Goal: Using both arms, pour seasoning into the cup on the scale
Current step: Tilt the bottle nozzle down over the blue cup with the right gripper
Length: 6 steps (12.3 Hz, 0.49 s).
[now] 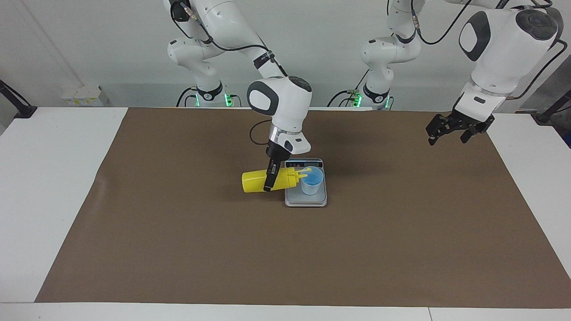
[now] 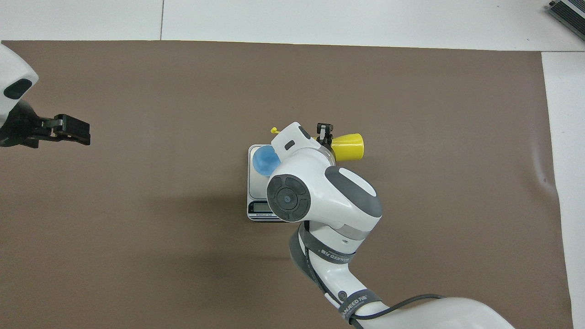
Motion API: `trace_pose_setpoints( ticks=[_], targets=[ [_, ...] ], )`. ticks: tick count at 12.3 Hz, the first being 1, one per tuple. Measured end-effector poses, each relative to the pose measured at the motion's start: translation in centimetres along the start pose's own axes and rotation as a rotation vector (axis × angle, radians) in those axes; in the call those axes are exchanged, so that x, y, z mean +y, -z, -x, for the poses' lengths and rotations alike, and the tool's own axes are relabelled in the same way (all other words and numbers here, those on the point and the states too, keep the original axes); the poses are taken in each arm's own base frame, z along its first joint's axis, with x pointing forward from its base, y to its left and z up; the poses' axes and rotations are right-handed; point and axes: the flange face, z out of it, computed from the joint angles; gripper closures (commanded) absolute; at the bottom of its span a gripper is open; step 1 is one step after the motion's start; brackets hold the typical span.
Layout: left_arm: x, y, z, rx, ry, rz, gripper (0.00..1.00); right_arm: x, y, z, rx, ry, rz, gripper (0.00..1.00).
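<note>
1. The right gripper, at frame centre in the facing view, has its fingers clenched round the middle of the seasoning.
2. The yellow bottle lies nearly level in the air, its nozzle over the rim of the cup.
3. The light-blue cup stands on the scale, at frame centre on the brown-covered surface.
4. The left gripper waits at upper right of the facing view, fingers released and empty.
5. To pour well, I judge the nozzle should dip slightly below level and stay centred over the cup's mouth, without nudging the cup or pressing on the scale.
6. Squeezing gently should avoid overshooting the weight.
</note>
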Motion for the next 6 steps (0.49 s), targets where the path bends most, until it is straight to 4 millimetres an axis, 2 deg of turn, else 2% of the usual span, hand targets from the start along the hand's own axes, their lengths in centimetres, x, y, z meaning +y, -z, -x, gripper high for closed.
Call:
trace_pose_setpoints(
  ticks=[3, 6],
  targets=[
    [0.0, 0.0, 0.0, 0.0, 0.0, 0.0, 0.0, -0.6, -0.3, -0.2, -0.031, 0.013, 0.047, 0.83],
    [0.0, 0.0, 0.0, 0.0, 0.0, 0.0, 0.0, -2.9, -0.1, -1.0, -0.063, -0.003, 0.126, 0.82]
  ],
)
